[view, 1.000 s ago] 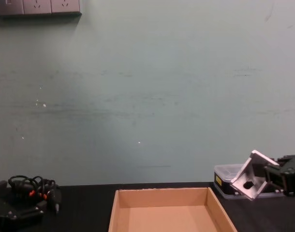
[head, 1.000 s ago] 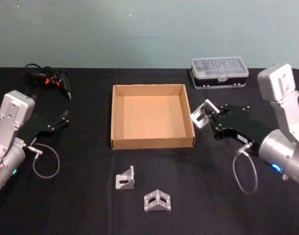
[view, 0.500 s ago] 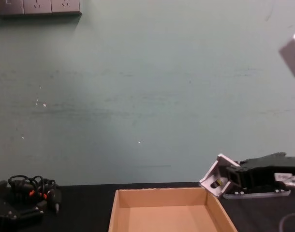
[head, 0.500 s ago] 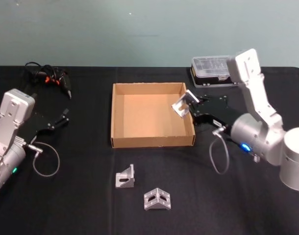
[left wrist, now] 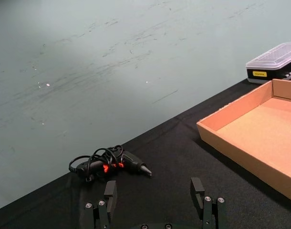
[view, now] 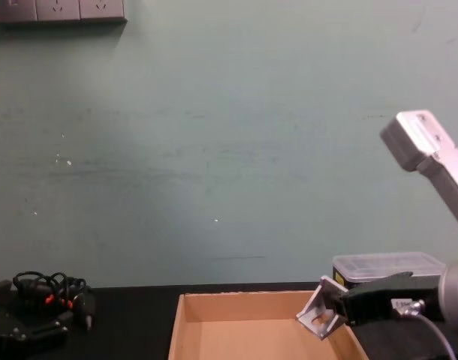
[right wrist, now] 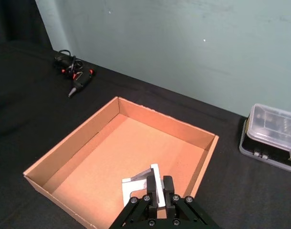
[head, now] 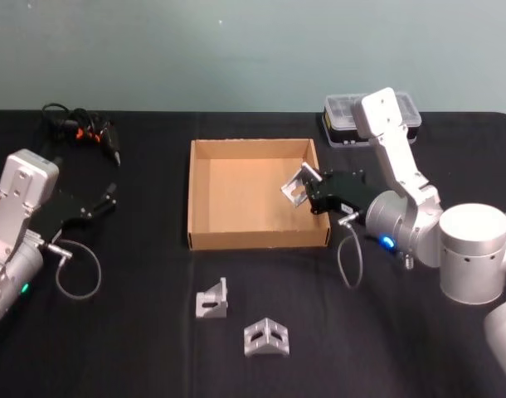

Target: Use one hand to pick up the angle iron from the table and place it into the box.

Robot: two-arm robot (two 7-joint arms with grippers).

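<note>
While the table (head: 137, 348) carries the box (head: 257, 241) at its middle, the right gripper (head: 307, 189) hangs over the box's right side, jaws clamped on an angle iron (head: 294, 189). The left gripper (head: 110, 197) sits near the table's left edge, jaws spread wide and empty. At the far right corner stands a case (head: 343, 109), its yellow label (left wrist: 259, 74) unreadable. Two spare irons (head: 212, 300) (head: 266, 338) lie near the front edge.

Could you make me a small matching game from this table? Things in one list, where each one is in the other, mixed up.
1. gripped bracket
2. plastic case
3. two loose brackets
4. left gripper

A. open, at the left side of the table
B. on the table, nearer than the box
C. back right, beyond the box
D. in the right gripper, over the box

Pairs: 1-D, 2-C, 3-B, 4-A.
</note>
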